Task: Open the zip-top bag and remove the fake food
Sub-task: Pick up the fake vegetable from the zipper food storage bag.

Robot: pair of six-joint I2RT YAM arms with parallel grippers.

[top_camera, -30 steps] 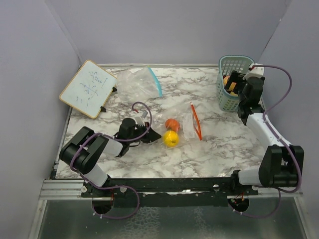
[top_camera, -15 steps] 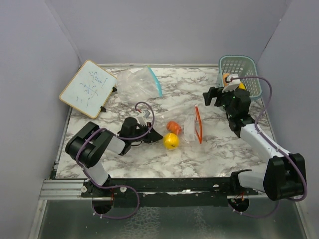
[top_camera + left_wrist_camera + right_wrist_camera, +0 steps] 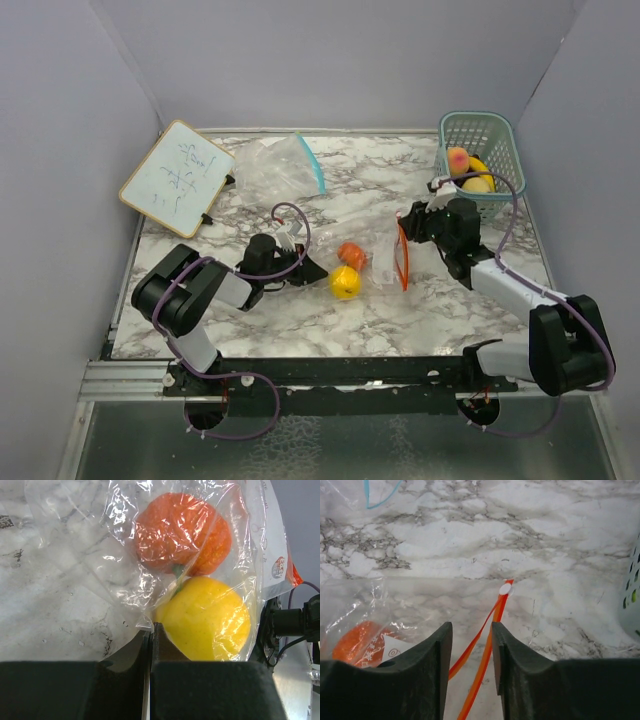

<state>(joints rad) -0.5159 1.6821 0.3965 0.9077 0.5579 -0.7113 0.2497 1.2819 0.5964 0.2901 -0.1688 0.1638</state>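
Two wrist views reveal left gripper (image 3: 151, 628) clamped on the bag (image 3: 90, 555), right gripper (image 3: 471, 628) half-open astride its zip (image 3: 499, 601).

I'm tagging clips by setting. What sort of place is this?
Probably a robotics lab test cell, not a home: plain grey walls box in a marble-patterned table, a handwritten whiteboard sits by the left wall, and plastic toy fruit fills a small teal basket.
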